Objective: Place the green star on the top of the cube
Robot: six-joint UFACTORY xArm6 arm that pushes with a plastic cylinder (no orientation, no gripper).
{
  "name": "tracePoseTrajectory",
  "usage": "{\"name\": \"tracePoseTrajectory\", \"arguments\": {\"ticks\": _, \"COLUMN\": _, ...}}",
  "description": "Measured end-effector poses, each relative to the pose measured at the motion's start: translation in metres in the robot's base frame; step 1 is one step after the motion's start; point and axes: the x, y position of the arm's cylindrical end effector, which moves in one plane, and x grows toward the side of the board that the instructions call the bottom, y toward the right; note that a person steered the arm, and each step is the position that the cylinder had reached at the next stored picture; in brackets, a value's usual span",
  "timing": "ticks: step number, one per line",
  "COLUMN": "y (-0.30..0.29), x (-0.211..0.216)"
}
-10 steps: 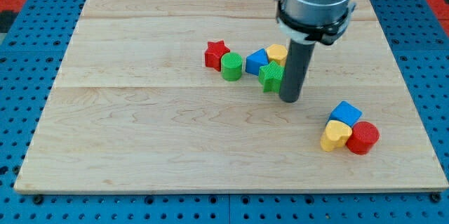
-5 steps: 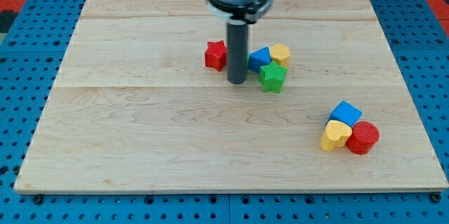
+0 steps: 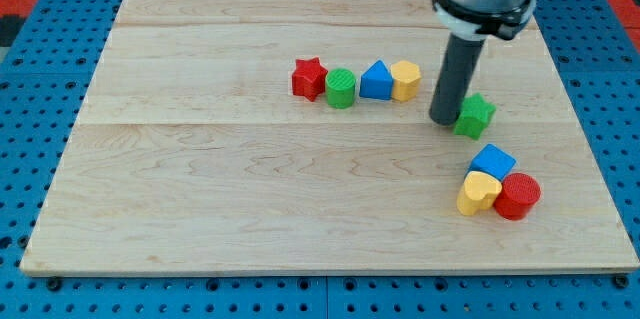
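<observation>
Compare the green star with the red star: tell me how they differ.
The green star sits by itself at the view's right, touching my tip on its left; the red star heads a row of blocks, beside the green cylinder, far from my tip. They differ in colour. Both are star-shaped and similar in size.

Pale striped wooden tabletop (image 3: 200, 179); green ribbed plastic star (image 3: 475, 116); blue plastic cube (image 3: 493, 161); dark rod's tip (image 3: 445, 120).

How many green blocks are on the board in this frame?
2. The green cylinder sits in the row near the view's top, between the red star and a blue block. The green star touches my tip on its right.
</observation>
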Motion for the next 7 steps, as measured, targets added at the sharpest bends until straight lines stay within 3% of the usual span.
{"name": "tracePoseTrajectory", "arguments": {"ticks": 3, "y": 0.021, "x": -0.05}}
{"name": "tracePoseTrajectory", "arguments": {"ticks": 5, "y": 0.065, "x": -0.051}}
{"name": "tracePoseTrajectory", "arguments": {"ticks": 7, "y": 0.063, "x": -0.017}}
